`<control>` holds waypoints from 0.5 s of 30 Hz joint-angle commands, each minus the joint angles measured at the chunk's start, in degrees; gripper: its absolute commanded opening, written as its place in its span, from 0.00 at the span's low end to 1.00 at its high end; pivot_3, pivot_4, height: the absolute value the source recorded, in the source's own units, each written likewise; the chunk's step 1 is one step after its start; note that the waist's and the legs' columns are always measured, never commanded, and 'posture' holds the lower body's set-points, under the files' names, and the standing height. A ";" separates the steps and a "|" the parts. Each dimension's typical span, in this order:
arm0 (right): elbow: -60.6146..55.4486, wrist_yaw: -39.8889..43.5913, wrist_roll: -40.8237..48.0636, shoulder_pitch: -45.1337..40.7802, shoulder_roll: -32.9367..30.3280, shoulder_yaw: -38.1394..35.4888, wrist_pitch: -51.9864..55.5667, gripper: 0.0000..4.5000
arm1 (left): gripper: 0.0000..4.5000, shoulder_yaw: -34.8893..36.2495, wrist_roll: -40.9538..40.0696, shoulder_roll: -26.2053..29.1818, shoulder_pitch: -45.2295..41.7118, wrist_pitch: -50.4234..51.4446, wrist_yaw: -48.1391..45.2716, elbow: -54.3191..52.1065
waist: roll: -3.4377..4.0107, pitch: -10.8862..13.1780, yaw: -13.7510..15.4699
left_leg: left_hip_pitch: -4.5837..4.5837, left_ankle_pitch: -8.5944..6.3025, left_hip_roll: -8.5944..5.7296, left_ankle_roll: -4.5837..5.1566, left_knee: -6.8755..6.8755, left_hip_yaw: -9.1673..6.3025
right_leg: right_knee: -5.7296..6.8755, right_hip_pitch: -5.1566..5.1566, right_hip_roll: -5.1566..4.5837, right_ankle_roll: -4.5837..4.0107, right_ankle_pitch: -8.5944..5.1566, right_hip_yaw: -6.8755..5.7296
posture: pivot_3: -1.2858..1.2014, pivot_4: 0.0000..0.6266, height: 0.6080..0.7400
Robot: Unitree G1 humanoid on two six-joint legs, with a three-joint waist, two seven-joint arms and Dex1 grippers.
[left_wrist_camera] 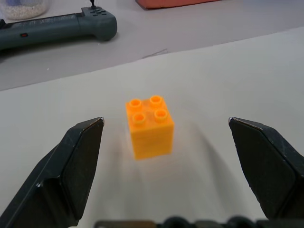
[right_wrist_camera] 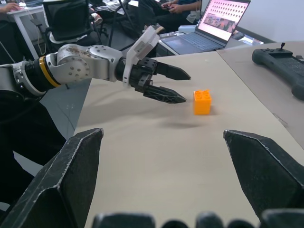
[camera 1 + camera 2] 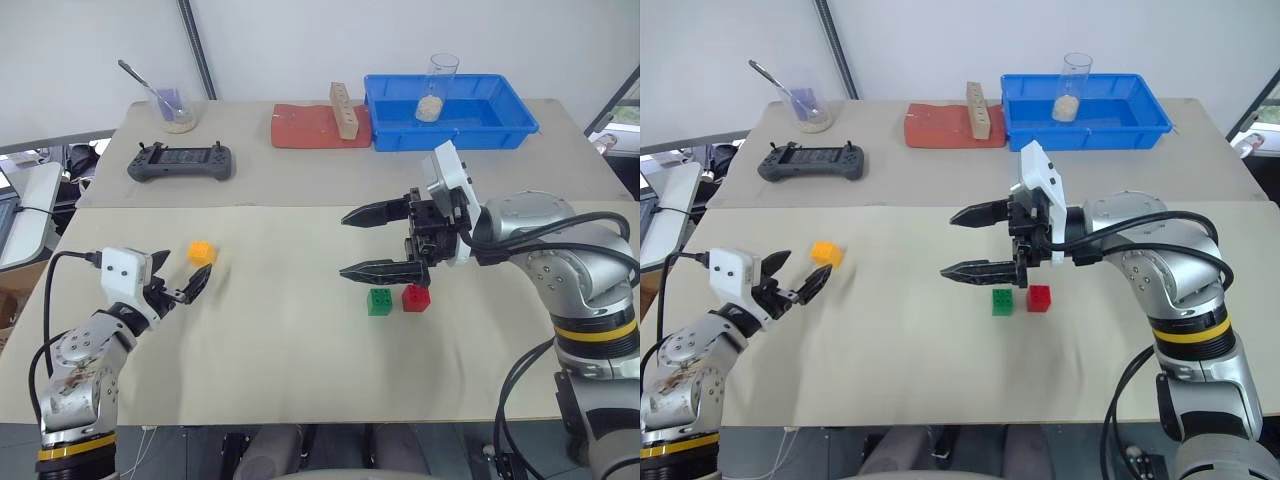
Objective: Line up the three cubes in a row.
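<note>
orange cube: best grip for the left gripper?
Pinch the orange cube across its two flat side walls, below the studded top. It stands upright and alone on the table, just ahead of the open left gripper, so a level approach straight ahead looks best.

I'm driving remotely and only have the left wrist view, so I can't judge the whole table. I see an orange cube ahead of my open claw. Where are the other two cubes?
Observer: The green cube and red cube sit side by side, well off toward the robot's right of the orange cube.
Operator: Is the right claw holding either?
Observer: No. The right claw is open and empty, hanging above the table just beyond the green cube.
Operator: Is my claw touching the orange one?
Observer: No. The left claw is open just short of it, with a gap between.
</note>
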 commanded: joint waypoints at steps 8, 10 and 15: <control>-4.02 -1.96 0.64 1.85 -1.57 -3.43 0.00 1.00 | 0.80 -2.86 2.57 -1.22 -6.78 -3.39 4.96 8.98 | -0.01 0.01 0.00 | -0.01 0.00 -0.01 0.01 0.00 0.01 | 0.01 -0.02 -0.01 -0.01 0.01 0.01 | 0.52 0.24 1.00; -4.50 -2.28 0.86 2.23 -1.83 -3.67 0.25 1.00 | 0.59 -2.95 2.54 -1.01 -8.16 -3.68 5.10 10.86 | -0.01 0.00 0.01 | -0.02 0.00 0.00 0.01 0.00 0.01 | 0.02 -0.02 -0.01 0.00 0.01 0.01 | 0.52 0.24 1.00; -5.02 -3.22 1.26 2.30 -1.81 -4.04 0.70 1.00 | 0.28 -3.69 2.81 -0.69 -9.45 -4.17 4.83 12.83 | -0.01 0.00 -0.17 | -0.02 0.00 -0.01 0.01 0.00 0.01 | 0.02 -0.02 -0.01 0.00 0.01 0.02 | 0.52 0.24 1.00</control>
